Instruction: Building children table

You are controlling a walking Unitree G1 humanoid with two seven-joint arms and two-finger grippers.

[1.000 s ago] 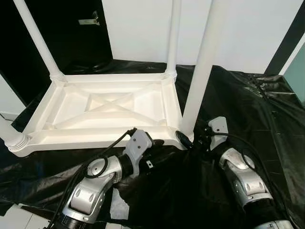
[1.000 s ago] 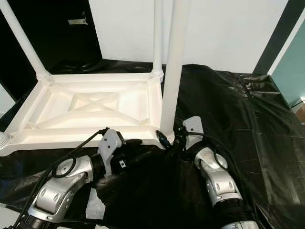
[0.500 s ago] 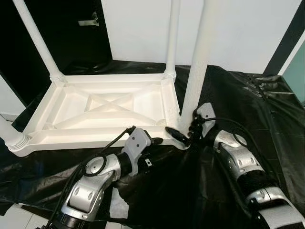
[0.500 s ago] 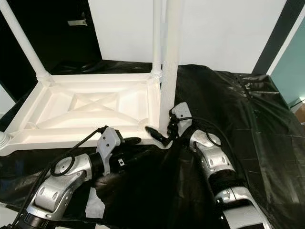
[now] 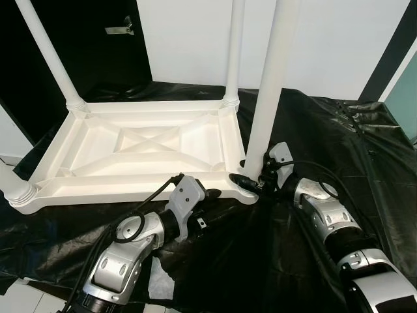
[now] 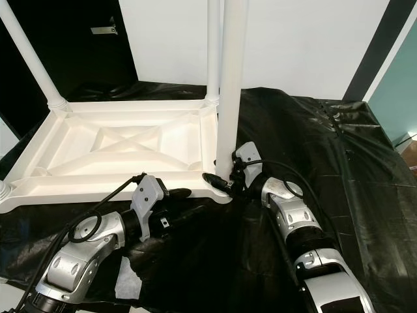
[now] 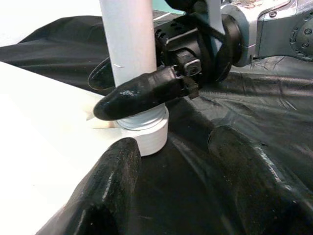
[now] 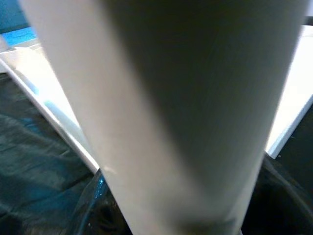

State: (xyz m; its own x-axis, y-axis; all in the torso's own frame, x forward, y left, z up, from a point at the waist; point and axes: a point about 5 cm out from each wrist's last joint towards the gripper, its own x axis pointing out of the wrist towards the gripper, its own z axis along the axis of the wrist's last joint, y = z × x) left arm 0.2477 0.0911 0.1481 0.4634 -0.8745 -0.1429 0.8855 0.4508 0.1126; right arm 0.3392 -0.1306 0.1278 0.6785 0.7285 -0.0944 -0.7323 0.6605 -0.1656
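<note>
The near-right corner of the upturned white tabletop (image 5: 140, 153) is crowded: the upright table leg (image 5: 270, 91) is clasped at its base by the right gripper (image 5: 251, 182), one finger on each side. The approach from the front is partly taken by the left gripper (image 5: 212, 193), spread open just beside that corner. Open black sheeting (image 5: 339, 140) is left to the right of the leg. The ribbed underside between the other three legs (image 5: 49, 55) is left unobstructed.
</note>
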